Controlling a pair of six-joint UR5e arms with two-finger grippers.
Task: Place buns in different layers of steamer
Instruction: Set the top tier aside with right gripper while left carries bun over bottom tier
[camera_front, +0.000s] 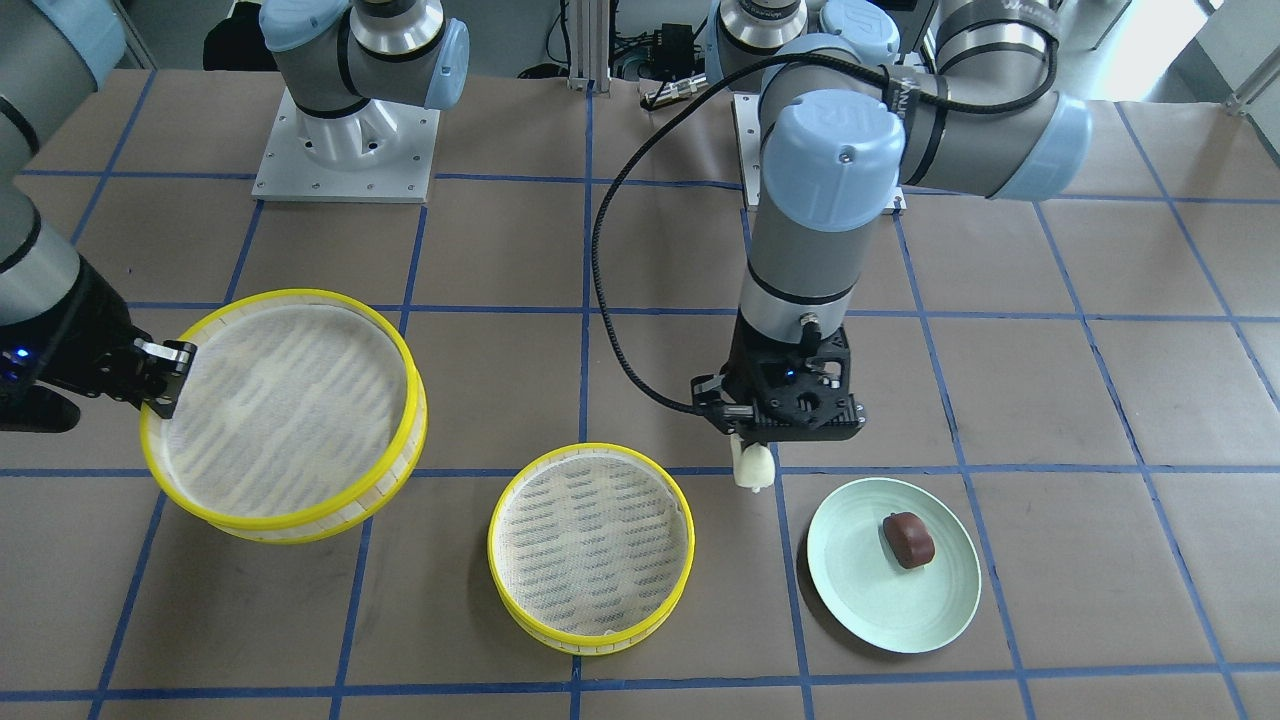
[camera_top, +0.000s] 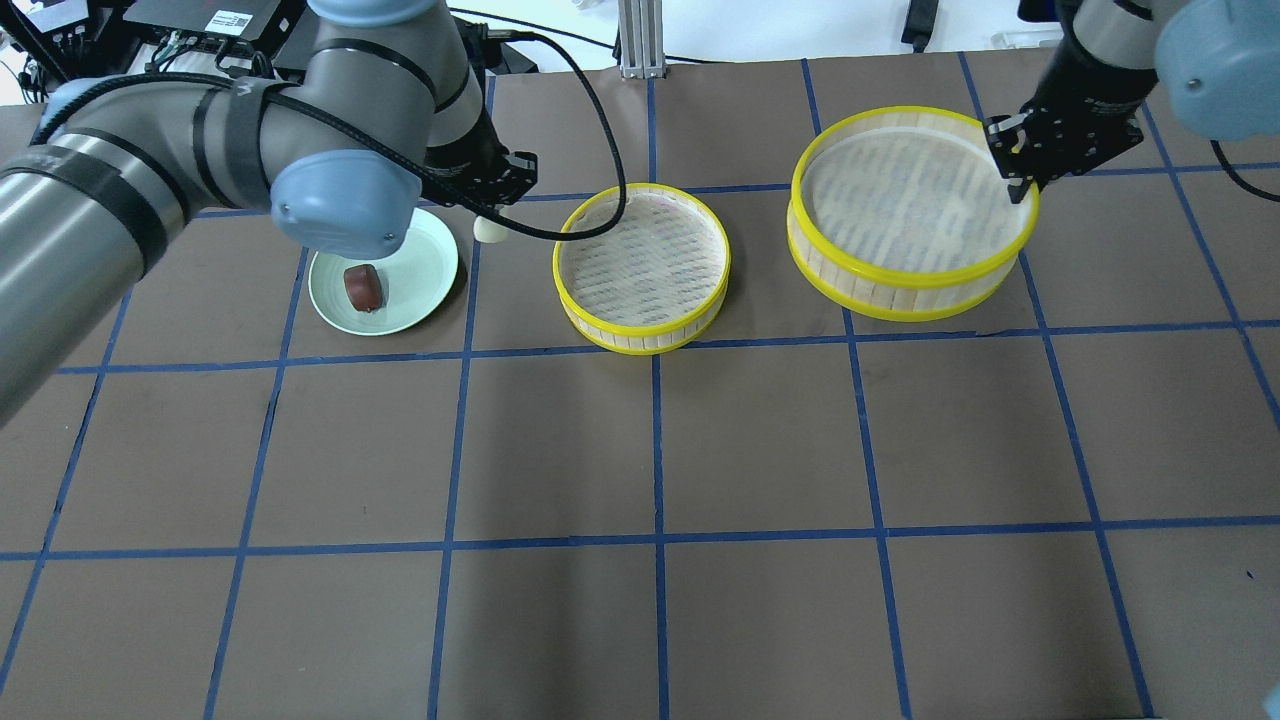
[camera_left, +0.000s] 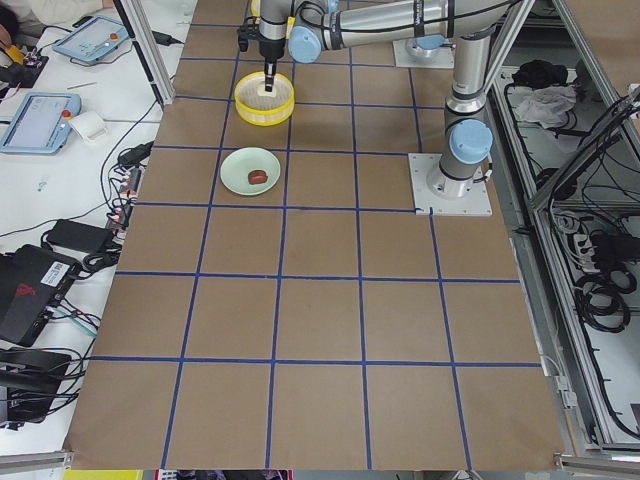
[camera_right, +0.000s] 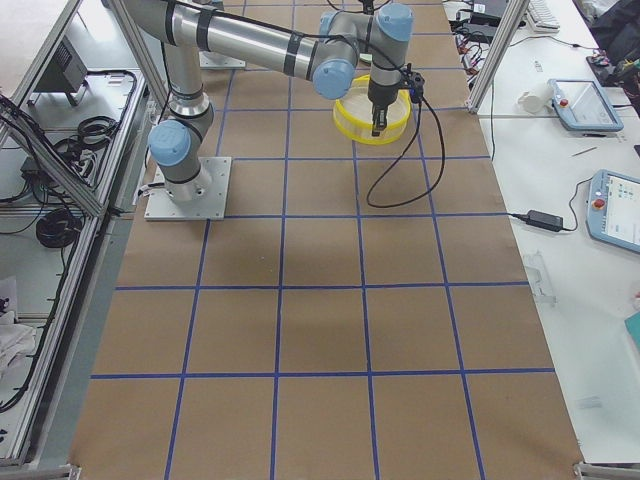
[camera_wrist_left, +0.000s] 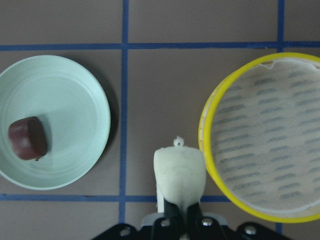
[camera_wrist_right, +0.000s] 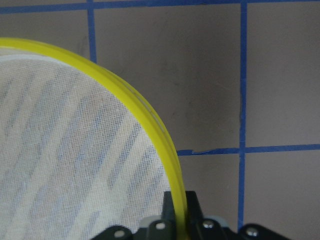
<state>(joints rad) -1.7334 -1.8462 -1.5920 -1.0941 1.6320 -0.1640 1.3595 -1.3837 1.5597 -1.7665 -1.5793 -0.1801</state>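
Observation:
My left gripper (camera_front: 752, 455) is shut on the cream-white bun (camera_front: 752, 467) and holds it above the table between the plate and the smaller-looking steamer layer (camera_front: 600, 640). In the left wrist view the bun (camera_wrist_left: 180, 172) hangs just left of that layer's yellow rim (camera_wrist_left: 205, 130). The reddish-brown bun (camera_front: 908, 540) lies on the pale green plate (camera_front: 860, 600). My right gripper (camera_front: 165, 380) is shut on the rim of the other steamer layer (camera_front: 410, 370) and holds it raised off the table. The right wrist view shows its fingers pinching the rim (camera_wrist_right: 150, 125). Both mesh floors are bare.
The brown table cover has a blue tape grid. The two arm bases (camera_front: 345, 150) stand at the robot's side. My left arm's black cable (camera_front: 610, 300) loops over the table beside the resting layer.

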